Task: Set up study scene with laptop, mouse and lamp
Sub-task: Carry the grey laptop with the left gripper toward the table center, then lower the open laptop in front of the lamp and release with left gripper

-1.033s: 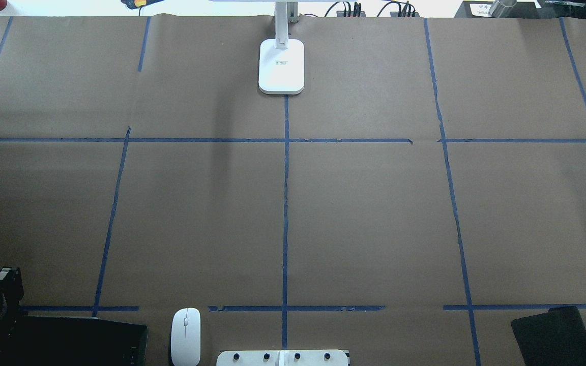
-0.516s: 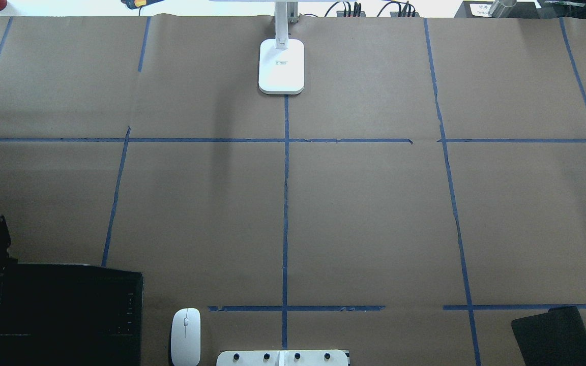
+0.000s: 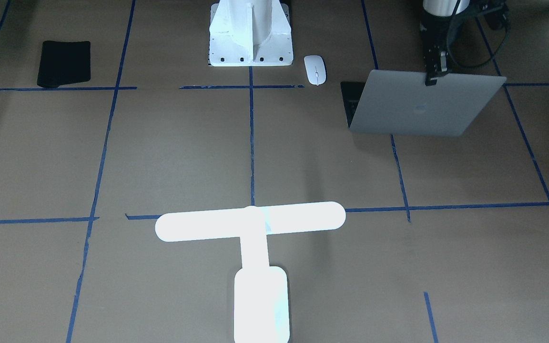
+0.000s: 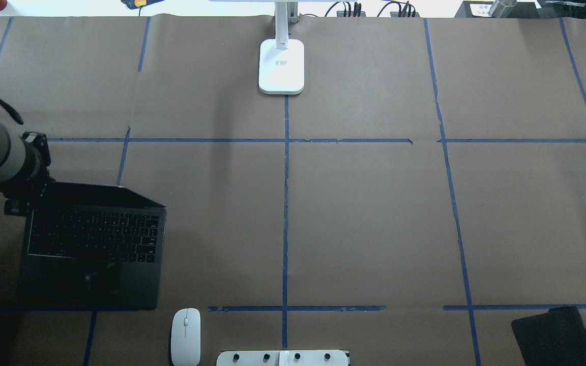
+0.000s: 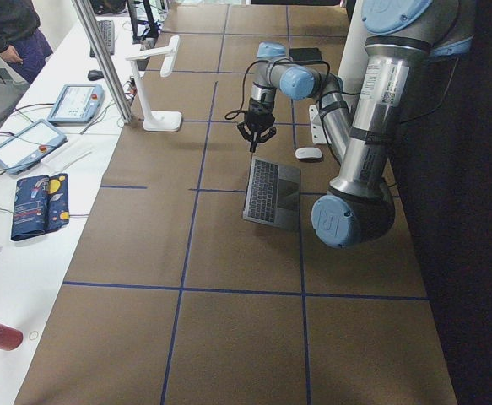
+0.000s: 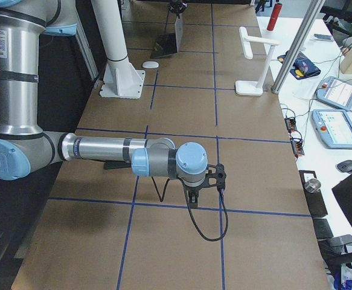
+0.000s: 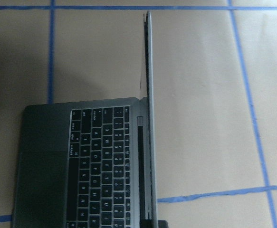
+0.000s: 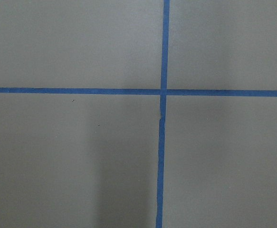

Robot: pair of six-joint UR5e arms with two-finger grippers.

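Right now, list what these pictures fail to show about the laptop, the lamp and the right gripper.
- laptop: the screen face is hidden. The front-facing view shows only the lid's back, and the left wrist view sees the lid edge-on.
- lamp: the head is cut off by the overhead view's top edge, and glare washes out its detail in the front-facing view.
- right gripper: it shows small, in the exterior right view only, so open or shut cannot be told.

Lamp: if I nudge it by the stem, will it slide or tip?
The lamp looks top-heavy: a long bar head on a narrow upright stem, so a high nudge may tip it. Its broad flat base probably slides on the brown paper if pushed low.
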